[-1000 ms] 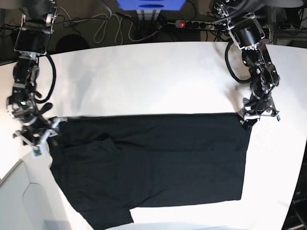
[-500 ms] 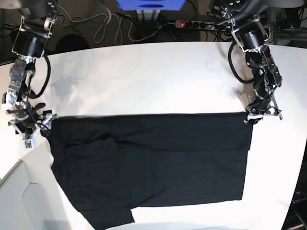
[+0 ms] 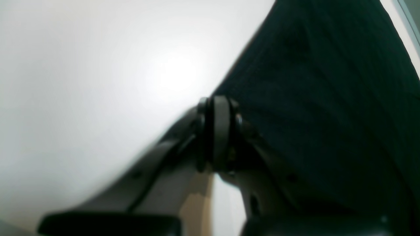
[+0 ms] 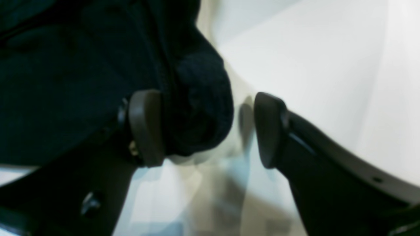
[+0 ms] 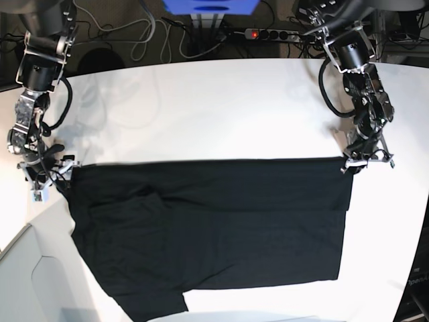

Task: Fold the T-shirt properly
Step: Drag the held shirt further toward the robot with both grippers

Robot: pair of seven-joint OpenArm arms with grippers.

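T-shirt: the black T-shirt (image 5: 208, 228) lies spread on the white table (image 5: 214, 107), plain side up, with its far edge drawn into a nearly straight line between the two arms. No print shows.
Lie of the cloth: one layer already overlaps the body near the sleeve on the base view's left; the near corner hangs toward the table's front edge.
Left gripper: the left gripper (image 3: 216, 131) is closed at the far corner of the shirt on the base view's right. In the left wrist view the pads meet with no gap, right at the cloth's edge; a pinch on the hem looks likely, but the fabric between the pads cannot be made out.
Right gripper: the right gripper (image 4: 210, 127) stands with its jaws apart at the opposite far corner. One pad (image 4: 146, 127) touches a bunched roll of fabric; the other is clear of it, over bare table. Nothing is gripped.
Step in hand: judged as securing both far corners before lifting the edge over for a fold.
Doing it well: close the right jaws on the whole roll, not only its outer layer. Confirm both corners are held before any lift. Raise both arms together and keep the edge taut, so that the fold line stays straight.
Risk: a one-sided grip would drag the shirt askew.
Containers: a pale grey-white plastic bin shows in part at the base view's lower left; nothing is held in anything.
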